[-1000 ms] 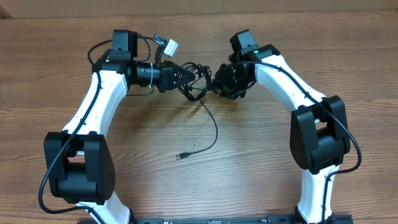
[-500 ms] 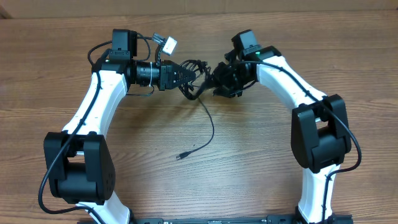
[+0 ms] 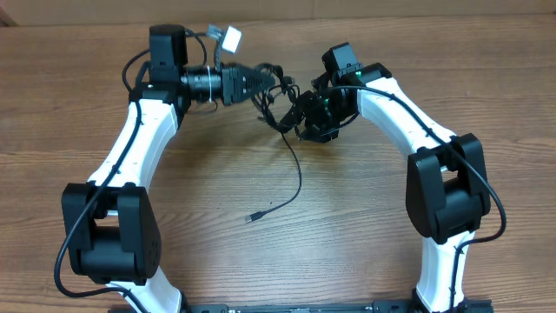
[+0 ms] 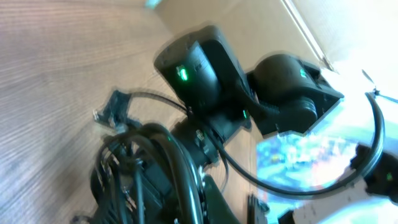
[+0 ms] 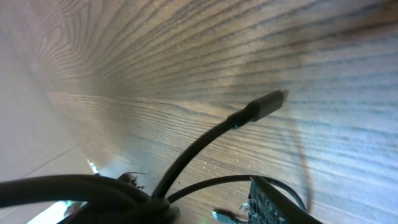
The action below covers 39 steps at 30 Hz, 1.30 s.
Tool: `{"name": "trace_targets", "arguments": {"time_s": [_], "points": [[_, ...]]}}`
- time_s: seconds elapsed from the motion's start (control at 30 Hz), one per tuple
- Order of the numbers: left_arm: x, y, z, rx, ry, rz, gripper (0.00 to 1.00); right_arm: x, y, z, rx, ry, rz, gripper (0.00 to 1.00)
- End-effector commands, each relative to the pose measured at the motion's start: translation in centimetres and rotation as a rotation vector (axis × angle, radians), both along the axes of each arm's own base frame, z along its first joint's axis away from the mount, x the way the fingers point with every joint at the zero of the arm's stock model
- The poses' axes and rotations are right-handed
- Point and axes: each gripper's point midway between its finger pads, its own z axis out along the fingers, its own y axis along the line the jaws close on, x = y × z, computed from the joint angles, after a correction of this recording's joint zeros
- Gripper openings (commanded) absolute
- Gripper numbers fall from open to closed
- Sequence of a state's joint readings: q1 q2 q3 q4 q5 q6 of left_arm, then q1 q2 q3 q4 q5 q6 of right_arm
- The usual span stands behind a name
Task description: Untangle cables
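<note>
The cables [image 3: 276, 96] form a black tangle hanging between my two grippers, above the far middle of the table. My left gripper [image 3: 263, 84] is shut on the tangle's left side; in the left wrist view the loops [image 4: 124, 168] fill the lower frame. My right gripper [image 3: 300, 120] sits at the tangle's right side. In the right wrist view one fingertip [image 5: 273, 202] shows, with a gap beside it crossed by a thin strand, and a thick bundle [image 5: 81, 190] to the left. A plug end [image 5: 267, 102] sticks up. One loose strand [image 3: 298, 169] trails down to a plug [image 3: 253, 217] on the table.
The wooden table [image 3: 365, 226] ends along the far side just behind the grippers. A white connector [image 3: 232, 37] on the left arm's own wiring sticks up near the left wrist. Both arm bases stand at the near corners.
My left gripper has swung toward the far edge, taking the tangle with it. The right gripper has stayed at the tangle. The trailing plug on the table has not moved.
</note>
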<state>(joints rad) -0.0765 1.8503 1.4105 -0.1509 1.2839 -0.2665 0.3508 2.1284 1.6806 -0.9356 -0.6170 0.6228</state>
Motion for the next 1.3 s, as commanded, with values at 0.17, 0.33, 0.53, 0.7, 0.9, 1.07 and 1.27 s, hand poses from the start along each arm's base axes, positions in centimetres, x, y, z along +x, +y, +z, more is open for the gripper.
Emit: {"name": "trace_targets", "arguments": {"time_s": [0.17,0.33,0.53,0.7,0.9,1.07,1.27], "points": [[3.6,5.3,3.7,-0.042,0.058,0.219,0.04,-0.5,-5.4,-1.8,-0.326,0.001,-0.067,0.50],[5.8,7.8,-0.7,0.122,0.158,0.456,0.04,-1.1,-8.5,-2.5,-0.456,0.031,-0.089,0.51],[4.6,10.6,-8.3,0.470,0.354,0.685,0.04,-1.4,-9.9,-2.6,-0.492,0.045,-0.076,0.51],[1.6,7.7,-11.0,0.670,0.353,0.593,0.04,-1.6,-9.8,-2.6,-0.486,0.031,-0.029,0.51],[-2.3,3.4,-12.8,0.852,0.295,0.430,0.40,-2.0,-9.4,-2.5,-0.458,0.024,0.032,0.51],[-2.5,2.7,-12.3,0.871,0.252,0.391,0.66,-2.2,-9.0,-2.4,-0.431,0.013,0.079,0.52],[0.1,0.8,-10.4,0.794,0.081,0.369,0.64,-2.2,-8.9,-2.3,-0.424,0.012,0.079,0.54]]}}
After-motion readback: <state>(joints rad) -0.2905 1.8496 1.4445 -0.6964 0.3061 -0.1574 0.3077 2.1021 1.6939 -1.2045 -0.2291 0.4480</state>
